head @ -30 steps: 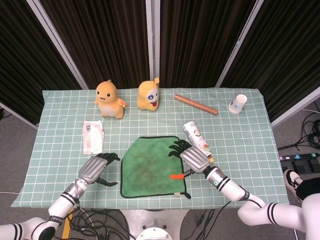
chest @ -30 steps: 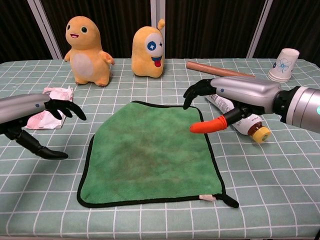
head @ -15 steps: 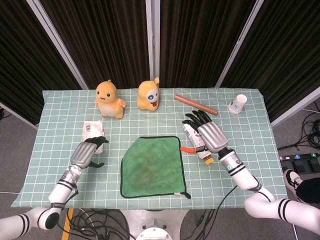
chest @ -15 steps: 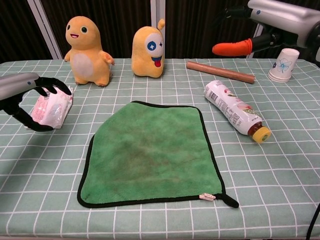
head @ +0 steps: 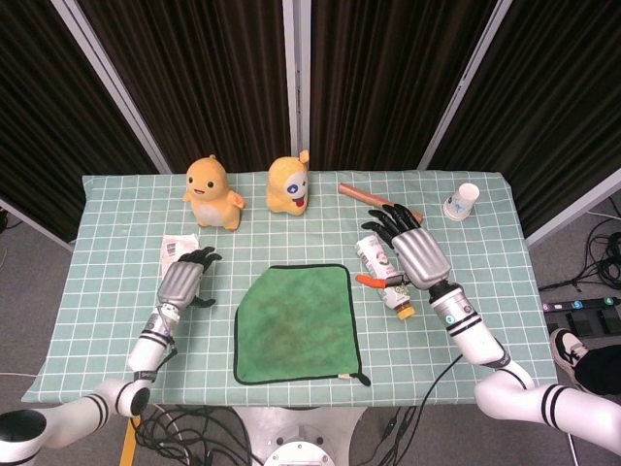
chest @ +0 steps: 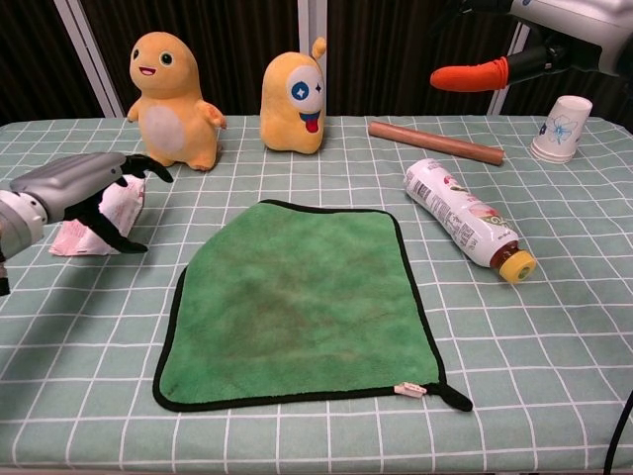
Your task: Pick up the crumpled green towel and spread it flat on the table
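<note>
Tabletop (head: 466, 320), green-and-white checked cloth: one. Green microfibre towel with black edging (head: 294, 322): one, lying flat near the front edge, centre; back-left corner folded under, its small tag corner trails at front right. Judgement: spreading is not done; what remains is to unfold the back-left corner.

Left robot hand (head: 180, 283) near the left edge, beside the white wrapper packet (head: 175, 249), fingers curled, holding nothing. Right robot hand (head: 412, 254) raised above the white squeeze bottle (head: 381, 273), fingers spread, empty.

Counts: two orange plush toys (head: 213, 193), one brown rod (head: 361, 195), one paper cup (head: 462, 202).
</note>
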`<state>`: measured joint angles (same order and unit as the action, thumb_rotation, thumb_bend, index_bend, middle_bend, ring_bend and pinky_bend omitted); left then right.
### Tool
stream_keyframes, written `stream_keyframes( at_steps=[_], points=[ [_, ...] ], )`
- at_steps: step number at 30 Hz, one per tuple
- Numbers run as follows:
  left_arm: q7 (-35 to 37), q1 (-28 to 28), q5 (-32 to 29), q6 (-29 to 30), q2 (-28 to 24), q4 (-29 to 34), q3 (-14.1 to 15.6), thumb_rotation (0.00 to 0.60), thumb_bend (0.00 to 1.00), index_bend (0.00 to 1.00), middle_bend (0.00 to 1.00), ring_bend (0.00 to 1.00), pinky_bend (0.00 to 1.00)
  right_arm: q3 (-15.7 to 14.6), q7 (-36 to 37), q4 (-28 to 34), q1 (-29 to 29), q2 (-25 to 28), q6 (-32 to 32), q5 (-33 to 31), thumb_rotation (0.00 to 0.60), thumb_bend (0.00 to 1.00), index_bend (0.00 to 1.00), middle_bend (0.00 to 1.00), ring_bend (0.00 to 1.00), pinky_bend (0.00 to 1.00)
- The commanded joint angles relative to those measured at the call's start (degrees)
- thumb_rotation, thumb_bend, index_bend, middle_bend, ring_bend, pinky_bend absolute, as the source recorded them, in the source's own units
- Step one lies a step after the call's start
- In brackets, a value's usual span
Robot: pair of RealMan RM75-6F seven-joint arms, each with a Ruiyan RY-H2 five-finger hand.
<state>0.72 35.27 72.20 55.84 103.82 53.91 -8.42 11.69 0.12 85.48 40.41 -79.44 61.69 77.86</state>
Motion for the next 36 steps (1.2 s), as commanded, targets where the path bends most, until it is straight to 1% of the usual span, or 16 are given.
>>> stream_keyframes(
  at_steps=[1,5,11,17,23,28,33,36],
  points=[
    [1.07,2.02,0.60,-1.08,2.73,-4.00,-1.16,0.600,0.10,0.26,0.22,0.18,0.22,0.12,0.12,0.09,-0.14,0.08,0.23,0.05,0.197,0.00,0.20,0.09,0.00,0.00],
    [1.79,3.61,1.31,-2.28,4.76,-7.57,-1.37,0.600,0.09,0.26,0.22,0.18,0.22,0.25,0.49,0.10,-0.40,0.26,0.45,0.01,0.196,0.00,0.20,0.09,0.00,0.00],
    [2.20,5.89,4.07,-3.91,6.34,-11.98,0.06,0.600,0.07,0.26,0.22,0.18,0.22,0.25,1.44,0.04,-0.80,0.50,0.68,0.20,0.198,0.00,0.20,0.09,0.00,0.00],
    [7.50,7.80,6.79,-5.47,7.04,-14.54,1.24,0.600,0.02,0.26,0.22,0.17,0.21,0.28,2.03,0.12,-1.16,0.77,0.87,0.29,0.197,0.00,0.20,0.09,0.00,0.00],
    [11.29,9.76,10.34,-6.51,8.10,-18.70,3.58,0.600,0.00,0.26,0.22,0.17,0.21,0.34,2.43,0.35,-1.51,1.05,1.11,0.37,0.204,0.00,0.20,0.09,0.00,0.00],
    [15.72,10.91,11.71,-7.06,8.44,-19.27,4.24,0.600,0.00,0.26,0.22,0.17,0.21,0.54,2.80,0.52,-1.72,1.17,1.26,0.24,0.203,0.00,0.20,0.09,0.00,0.00],
    [20.73,11.49,11.09,-5.66,8.29,-17.00,2.46,0.600,0.00,0.26,0.22,0.17,0.21,0.74,3.37,0.36,-1.85,0.95,1.52,0.28,0.211,0.00,0.20,0.09,0.00,0.00],
    [22.38,12.09,10.67,-5.89,7.56,-14.79,1.59,0.600,0.00,0.26,0.22,0.17,0.21,0.92,3.88,0.16,-1.87,0.87,1.52,0.23,0.214,0.00,0.20,0.09,0.00,0.00]
  ],
)
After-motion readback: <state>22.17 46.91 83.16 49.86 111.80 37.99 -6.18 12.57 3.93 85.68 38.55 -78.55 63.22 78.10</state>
